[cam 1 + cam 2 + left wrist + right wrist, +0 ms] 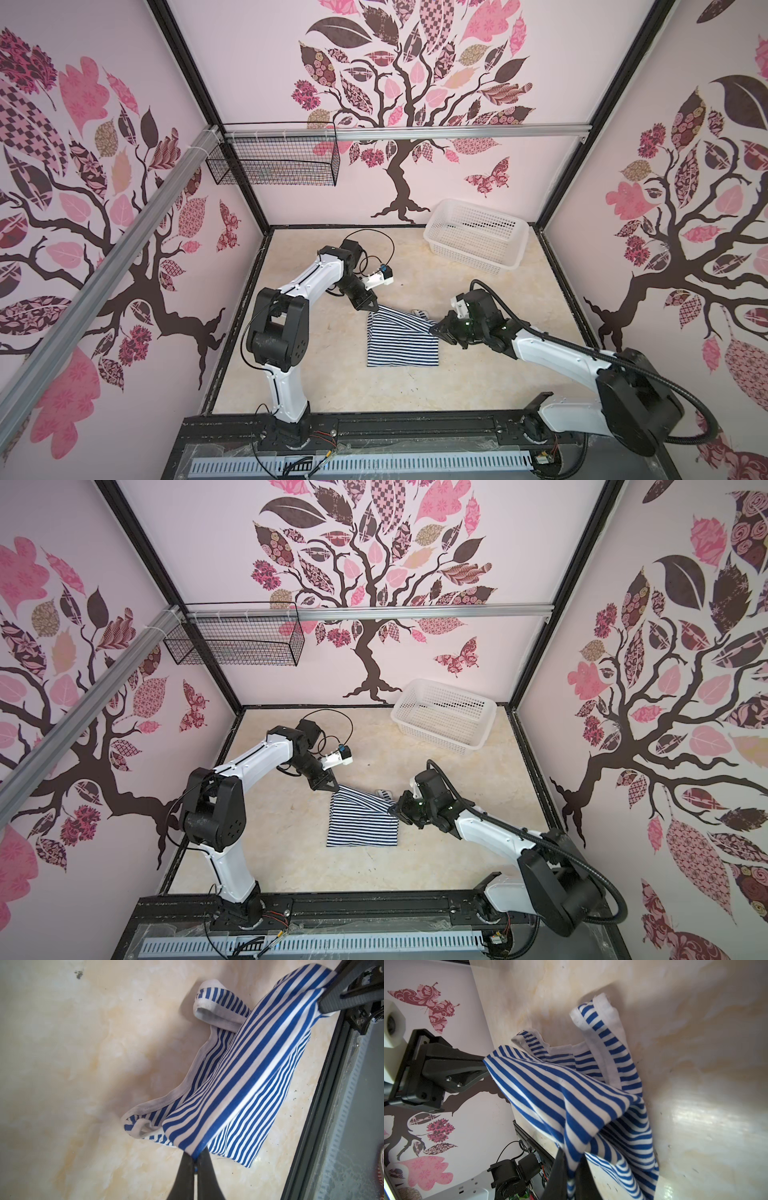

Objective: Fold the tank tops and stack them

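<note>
Both top views show the tank top (401, 345) mid-tabletop (316, 382), with one raised edge strung between the arms, from the left jaws at its far-left corner across to the right jaws on the right. Both pairs are pressed together, each pinching a corner of that edge. The straps (216, 1012) lie flat just beyond it, so I'd guess the fold lands that way

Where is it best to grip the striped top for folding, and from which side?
Probably the two corners of the top along its lifted edge, each from its outer side, as the left gripper and right gripper hold them now: the edge stretches straight between them, above the white-edged straps.
</note>
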Controlling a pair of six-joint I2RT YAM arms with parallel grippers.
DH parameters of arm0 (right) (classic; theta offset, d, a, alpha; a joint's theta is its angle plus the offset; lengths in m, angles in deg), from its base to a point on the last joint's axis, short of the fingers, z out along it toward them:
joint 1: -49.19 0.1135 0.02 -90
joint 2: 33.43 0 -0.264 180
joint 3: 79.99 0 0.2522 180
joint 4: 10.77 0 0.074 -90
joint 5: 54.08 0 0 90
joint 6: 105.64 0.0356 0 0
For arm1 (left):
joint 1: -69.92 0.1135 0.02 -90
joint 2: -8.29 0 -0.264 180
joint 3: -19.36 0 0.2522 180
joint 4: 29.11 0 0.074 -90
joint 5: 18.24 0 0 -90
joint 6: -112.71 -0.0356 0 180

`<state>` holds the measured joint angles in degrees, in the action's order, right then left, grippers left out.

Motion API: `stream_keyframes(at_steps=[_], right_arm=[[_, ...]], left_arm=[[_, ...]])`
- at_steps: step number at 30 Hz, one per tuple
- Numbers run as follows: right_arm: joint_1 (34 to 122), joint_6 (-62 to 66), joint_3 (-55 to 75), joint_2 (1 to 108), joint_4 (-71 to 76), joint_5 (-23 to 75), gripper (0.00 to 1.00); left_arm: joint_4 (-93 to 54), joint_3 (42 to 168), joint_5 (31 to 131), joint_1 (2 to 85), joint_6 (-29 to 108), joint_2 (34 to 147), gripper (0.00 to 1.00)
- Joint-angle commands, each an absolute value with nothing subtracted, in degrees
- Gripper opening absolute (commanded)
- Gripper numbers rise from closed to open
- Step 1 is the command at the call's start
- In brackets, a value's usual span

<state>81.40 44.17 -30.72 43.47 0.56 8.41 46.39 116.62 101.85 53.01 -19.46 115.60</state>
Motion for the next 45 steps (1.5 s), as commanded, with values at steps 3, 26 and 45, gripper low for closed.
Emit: stream_keyframes(at_steps=[3,26,45], right_arm=[[80.3,39.9,-24.6,50.1,-0.5,2.3,0.04],[79.6,35.3,-18.5,51.1,5.9,0.3,0.01],[88.6,43.2,-36.7,23.8,7.1,2.4,0.02]], left_arm=[[46.5,117.3,103.4,55.5,-19.7,113.6,0.0],[48.0,108.2,109.9,56.7,-20.5,101.7,0.0],[54.0,96.4,110.8,51.2,-19.8,84.7,0.0]])
